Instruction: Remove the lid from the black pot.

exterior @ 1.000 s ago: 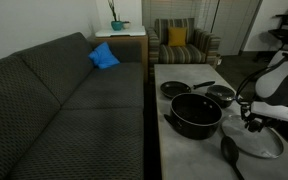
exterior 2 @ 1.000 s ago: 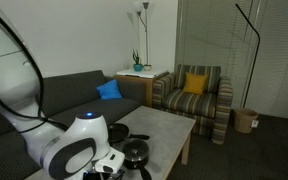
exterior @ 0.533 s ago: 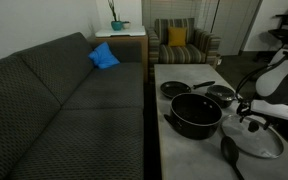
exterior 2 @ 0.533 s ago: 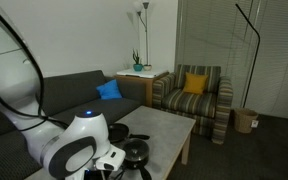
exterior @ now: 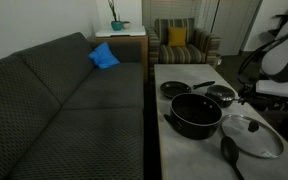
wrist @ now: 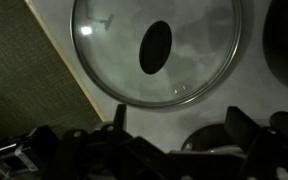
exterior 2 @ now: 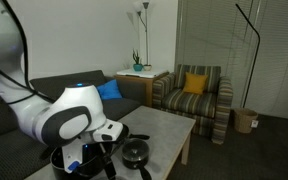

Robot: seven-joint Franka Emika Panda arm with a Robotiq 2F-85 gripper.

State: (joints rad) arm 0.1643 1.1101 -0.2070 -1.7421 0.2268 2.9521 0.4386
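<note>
The black pot (exterior: 195,113) stands uncovered on the pale table (exterior: 179,150); its dark wall shows at the right edge of the wrist view (wrist: 287,40). The glass lid (exterior: 252,136) lies flat on the table beside the pot, apart from it. From the wrist the lid (wrist: 199,45) fills the top of the picture, its dark knob (wrist: 155,47) in the centre. My gripper (wrist: 179,120) hangs above the lid, open, its fingers (wrist: 119,118) wide apart and empty. In an exterior view the gripper (exterior: 247,97) is raised over the lid.
Two smaller black long-handled pans (exterior: 176,89) (exterior: 222,95) sit behind the pot. A dark utensil (exterior: 229,152) lies at the table's front by the lid. A grey sofa (exterior: 64,100) runs along one side of the table; carpet (wrist: 24,80) lies past its edge.
The gripper has opened and let go of the lid, which now rests on the table. The arm has risen away from it.
</note>
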